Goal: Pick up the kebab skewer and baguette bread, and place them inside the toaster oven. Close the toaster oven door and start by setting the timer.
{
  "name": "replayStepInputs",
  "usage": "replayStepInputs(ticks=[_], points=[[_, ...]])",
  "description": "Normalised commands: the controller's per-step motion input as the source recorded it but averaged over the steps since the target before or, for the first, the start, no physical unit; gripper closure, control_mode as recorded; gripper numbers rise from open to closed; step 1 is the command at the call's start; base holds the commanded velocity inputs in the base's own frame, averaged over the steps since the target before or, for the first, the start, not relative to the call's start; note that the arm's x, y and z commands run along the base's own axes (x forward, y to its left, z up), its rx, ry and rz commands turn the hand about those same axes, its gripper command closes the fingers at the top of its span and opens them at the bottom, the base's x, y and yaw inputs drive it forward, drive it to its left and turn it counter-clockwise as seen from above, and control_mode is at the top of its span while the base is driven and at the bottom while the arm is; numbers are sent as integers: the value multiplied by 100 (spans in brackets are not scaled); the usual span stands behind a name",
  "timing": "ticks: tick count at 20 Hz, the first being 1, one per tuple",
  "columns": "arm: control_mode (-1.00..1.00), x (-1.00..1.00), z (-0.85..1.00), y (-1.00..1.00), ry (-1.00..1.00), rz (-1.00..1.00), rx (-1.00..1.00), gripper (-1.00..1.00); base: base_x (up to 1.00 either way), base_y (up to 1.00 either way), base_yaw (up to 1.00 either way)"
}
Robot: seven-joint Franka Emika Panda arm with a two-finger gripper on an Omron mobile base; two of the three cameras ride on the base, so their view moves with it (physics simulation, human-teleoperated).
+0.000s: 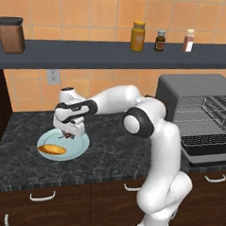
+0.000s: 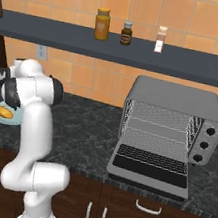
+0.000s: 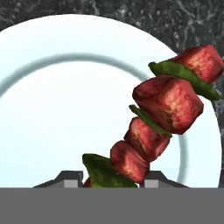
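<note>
The kebab skewer (image 3: 162, 118), red-brown meat chunks with green pieces, lies on the pale blue plate (image 3: 65, 109). My gripper (image 3: 113, 177) is down over it, one fingertip against each side of its lower end. In the left base view the gripper (image 1: 69, 134) sits low over the skewer (image 1: 67, 136) at the plate's (image 1: 80, 148) back. The golden baguette bread (image 1: 52, 149) lies at the plate's front. The grey toaster oven (image 2: 173, 99) stands at the right with its door (image 2: 151, 168) folded down flat and the wire racks bare.
A dark shelf (image 1: 113, 55) above the counter holds a brown canister (image 1: 10, 34) and three small jars (image 1: 138, 36). The black stone counter (image 1: 112, 148) runs between the plate and the oven. My own arm (image 2: 34, 113) partly blocks the plate in the right base view.
</note>
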Motion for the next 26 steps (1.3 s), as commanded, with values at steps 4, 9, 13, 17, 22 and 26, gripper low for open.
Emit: replayStepInputs(ticks=[4,9,13,17,22,26], points=[[-100,-100,50,-90,-1,13,5,100,0,0,0],[-100,-100,31,-98,-2,16,4,100,0,0,0],[-100,-83,45,-100,0,12,4,100,0,0,0],[-100,-72,61,-100,0,12,0,100,0,0,0],[-100,-42,51,-100,0,17,0,100,0,0,0],[-100,-31,41,-100,0,27,0,100,0,0,0]])
